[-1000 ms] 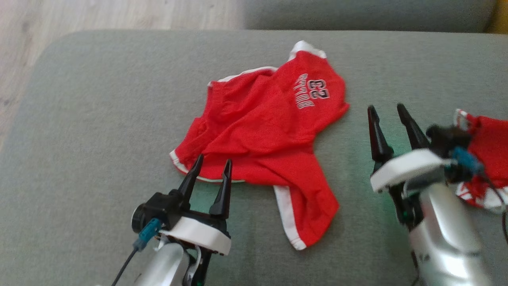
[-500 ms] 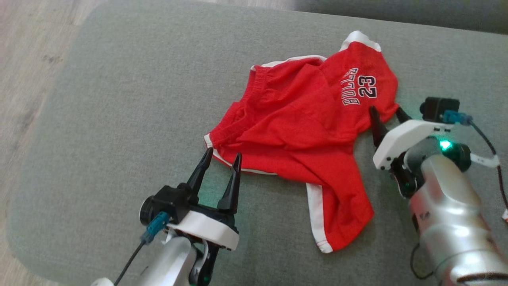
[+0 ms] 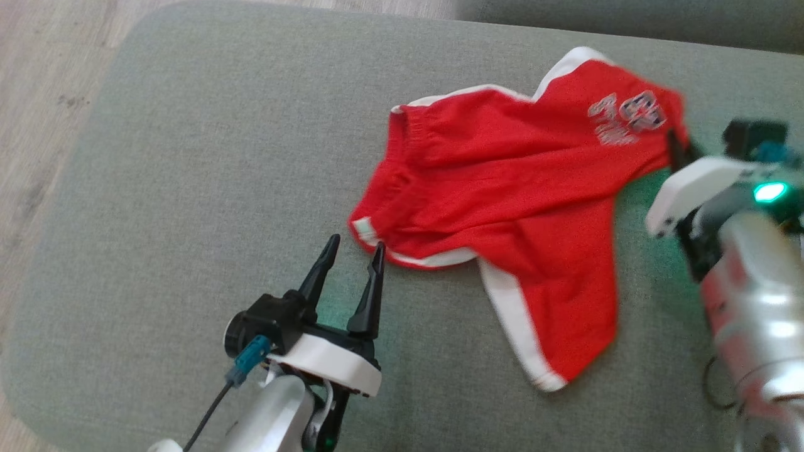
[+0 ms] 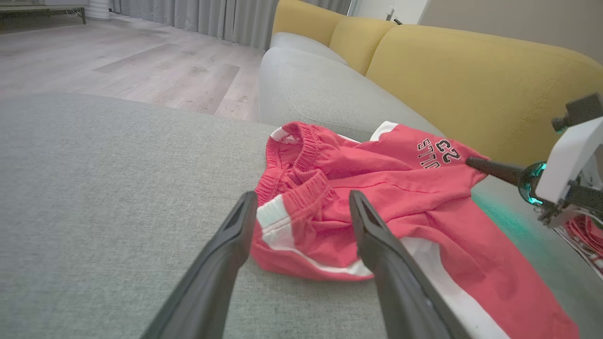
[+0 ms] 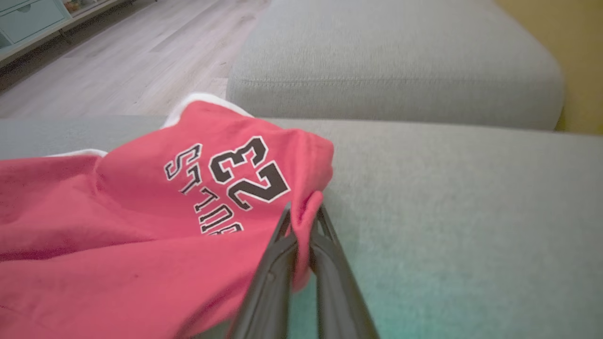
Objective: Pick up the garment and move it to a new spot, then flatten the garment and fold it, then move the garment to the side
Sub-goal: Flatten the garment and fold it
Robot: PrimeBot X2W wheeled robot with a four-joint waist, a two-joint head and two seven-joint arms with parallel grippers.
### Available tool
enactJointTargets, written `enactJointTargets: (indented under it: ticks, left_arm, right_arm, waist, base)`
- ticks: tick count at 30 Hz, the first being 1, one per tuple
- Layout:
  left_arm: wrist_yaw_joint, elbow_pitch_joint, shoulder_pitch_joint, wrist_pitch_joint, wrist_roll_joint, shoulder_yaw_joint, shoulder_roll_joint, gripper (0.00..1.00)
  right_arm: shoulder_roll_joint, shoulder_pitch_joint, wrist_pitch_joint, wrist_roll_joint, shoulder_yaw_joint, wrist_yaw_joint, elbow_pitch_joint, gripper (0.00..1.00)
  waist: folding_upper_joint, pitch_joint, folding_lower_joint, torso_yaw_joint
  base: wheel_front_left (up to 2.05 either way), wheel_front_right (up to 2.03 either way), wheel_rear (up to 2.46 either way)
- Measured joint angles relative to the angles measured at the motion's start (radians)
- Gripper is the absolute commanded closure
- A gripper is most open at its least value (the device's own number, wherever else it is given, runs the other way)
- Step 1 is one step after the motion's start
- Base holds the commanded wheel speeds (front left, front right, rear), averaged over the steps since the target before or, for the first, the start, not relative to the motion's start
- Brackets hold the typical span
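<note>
- Your red shorts [image 3: 502, 207] lie rumpled on the grey cushion [image 3: 188, 188], right of centre.
- The right gripper [image 5: 304, 211] pinches their hem beside the "23", at 2 o'clock.
- The left gripper [image 3: 355, 245] is spread, just short of their 8 o'clock corner.
- You have bare cushion from 7 to 11 o'clock, with floor [image 3: 38, 94] beyond its edge.
- The print blurs in the head view.

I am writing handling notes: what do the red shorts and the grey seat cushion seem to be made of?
The red shorts: thin, soft knit, matte, perhaps cotton or polyester jersey; it creases and bunches, and the waistband is gathered like elastic. The grey seat cushion: woven upholstery cloth, matte, with a fine visible grain; its filling is hidden.
</note>
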Motion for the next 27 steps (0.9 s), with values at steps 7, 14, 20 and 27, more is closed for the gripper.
enactJointTargets:
  ticks: [7, 14, 20, 27]
  left_arm:
    - [0.004, -0.005, -0.01, 0.0, -0.023, -0.026, 0.0, 0.0]
    - [0.007, -0.006, -0.019, 0.0, -0.026, -0.027, 0.0, 0.0]
    - [0.012, -0.005, -0.019, 0.0, -0.026, -0.011, 0.0, 0.0]
    - [0.012, -0.006, -0.01, 0.0, 0.002, 0.055, 0.0, 0.0]
  right_arm:
    - [-0.078, -0.105, -0.001, -0.114, 0.027, 0.0, 0.001, 1.0]
    - [-0.11, -0.189, -0.047, -0.2, 0.088, 0.0, 0.019, 0.0]
    - [-0.078, -0.187, -0.131, -0.202, 0.048, 0.0, 0.024, 0.0]
    - [0.048, 0.02, -0.161, -0.138, -0.012, 0.0, -0.172, 0.0]
  waist:
    - [0.0, -0.002, 0.0, 0.015]
    - [0.0, 0.002, 0.0, 0.028]
    - [0.0, -0.013, 0.0, 0.005]
    - [0.0, -0.055, -0.0001, -0.066]
  base:
    - [0.0, 0.0, 0.0]
    - [0.0, 0.0, 0.0]
    - [0.0, 0.0, 0.0]
    - [0.0, 0.0, 0.0]
